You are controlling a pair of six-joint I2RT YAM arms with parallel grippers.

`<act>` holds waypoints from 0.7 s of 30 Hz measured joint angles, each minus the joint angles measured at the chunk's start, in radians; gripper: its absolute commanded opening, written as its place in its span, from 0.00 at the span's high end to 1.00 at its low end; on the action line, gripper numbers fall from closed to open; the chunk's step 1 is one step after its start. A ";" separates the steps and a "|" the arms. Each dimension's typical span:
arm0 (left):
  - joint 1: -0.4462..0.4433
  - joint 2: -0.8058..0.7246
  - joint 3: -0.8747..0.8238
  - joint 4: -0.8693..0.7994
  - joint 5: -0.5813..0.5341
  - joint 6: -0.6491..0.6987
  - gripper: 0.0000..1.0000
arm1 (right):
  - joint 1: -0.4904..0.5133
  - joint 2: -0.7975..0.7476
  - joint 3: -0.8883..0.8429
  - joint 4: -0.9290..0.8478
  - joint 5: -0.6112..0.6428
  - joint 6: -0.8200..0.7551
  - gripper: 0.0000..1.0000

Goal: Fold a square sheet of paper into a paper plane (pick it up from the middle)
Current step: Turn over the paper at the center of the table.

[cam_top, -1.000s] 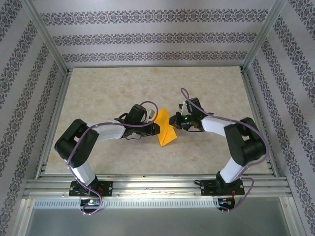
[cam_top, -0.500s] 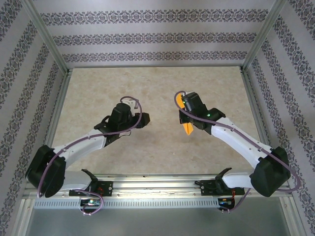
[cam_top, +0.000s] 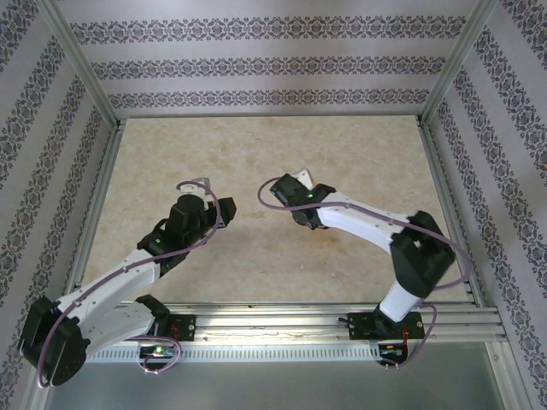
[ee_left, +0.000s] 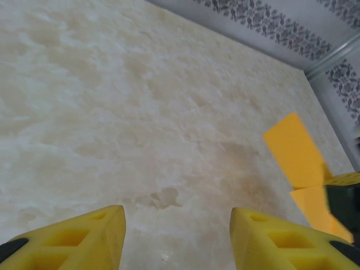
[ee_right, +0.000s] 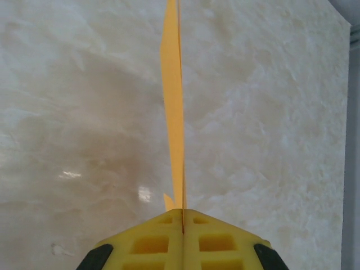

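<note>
The square sheet of paper is folded into a slim orange paper plane (ee_right: 173,107). It sticks straight out edge-on from my right gripper (ee_right: 183,212), which is shut on its rear end above the table. In the left wrist view the paper plane (ee_left: 292,149) hangs at the right with a yellow finger of the right gripper on it. My left gripper (ee_left: 177,225) is open over bare table with nothing between its fingers. From above, the left gripper (cam_top: 218,212) is to the left of the right gripper (cam_top: 286,190), a small gap apart; the right gripper covers the paper.
The beige marble-patterned table (cam_top: 256,145) is enclosed by patterned walls and an aluminium frame (cam_top: 440,196). A rail (cam_top: 273,320) with both arm bases runs along the near edge.
My left gripper let go of the paper, opened and drew back to the left. My right gripper lifted the folded paper off the table and carried it up and slightly right.
</note>
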 measured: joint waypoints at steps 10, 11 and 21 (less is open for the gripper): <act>0.001 -0.149 -0.029 -0.048 -0.091 -0.006 0.41 | 0.093 0.258 0.186 -0.031 -0.142 0.058 0.92; 0.001 -0.151 -0.029 -0.048 -0.091 -0.005 0.41 | 0.098 0.272 0.202 -0.031 -0.175 0.062 0.91; 0.002 -0.051 -0.015 -0.047 -0.006 0.014 0.41 | 0.066 0.250 0.185 0.108 -0.693 0.087 0.60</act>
